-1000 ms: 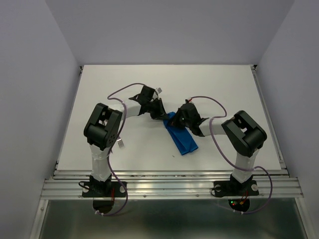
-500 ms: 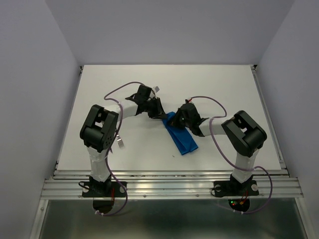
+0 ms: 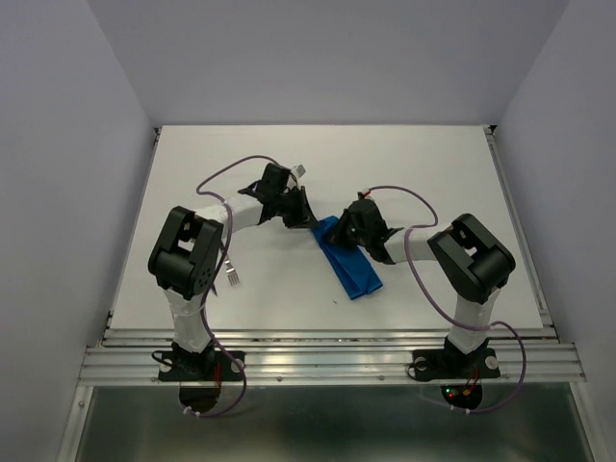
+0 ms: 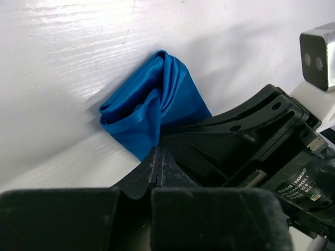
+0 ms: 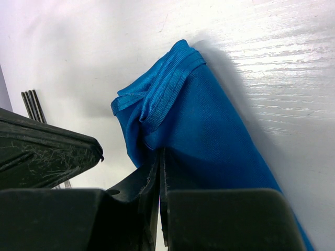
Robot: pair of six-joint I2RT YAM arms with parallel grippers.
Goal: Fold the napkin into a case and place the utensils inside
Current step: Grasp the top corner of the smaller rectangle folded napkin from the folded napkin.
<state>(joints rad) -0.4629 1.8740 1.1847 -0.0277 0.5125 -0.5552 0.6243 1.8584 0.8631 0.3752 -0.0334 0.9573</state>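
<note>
The bright blue napkin (image 3: 352, 270) lies on the white table (image 3: 433, 164) folded into a narrow strip, its far end bunched up (image 4: 152, 107). My right gripper (image 3: 336, 231) (image 5: 160, 154) is shut on that bunched end, and the cloth (image 5: 209, 136) runs into its jaws. Beside the same end my left gripper (image 3: 310, 221) (image 4: 157, 154) is shut, its tips pinching the cloth's edge. A fork (image 3: 232, 277) lies near the left arm, and its tines (image 5: 32, 106) show in the right wrist view.
The right gripper's black body (image 4: 246, 125) fills the right side of the left wrist view, close to my left fingers. Metal rails (image 3: 327, 356) line the table's near edge. Grey walls close in the sides and back.
The left arm has drawn back slightly up and to the left, its elbow swinging left. The napkin's end by the left gripper has shifted slightly left with it; the right arm has not moved.
</note>
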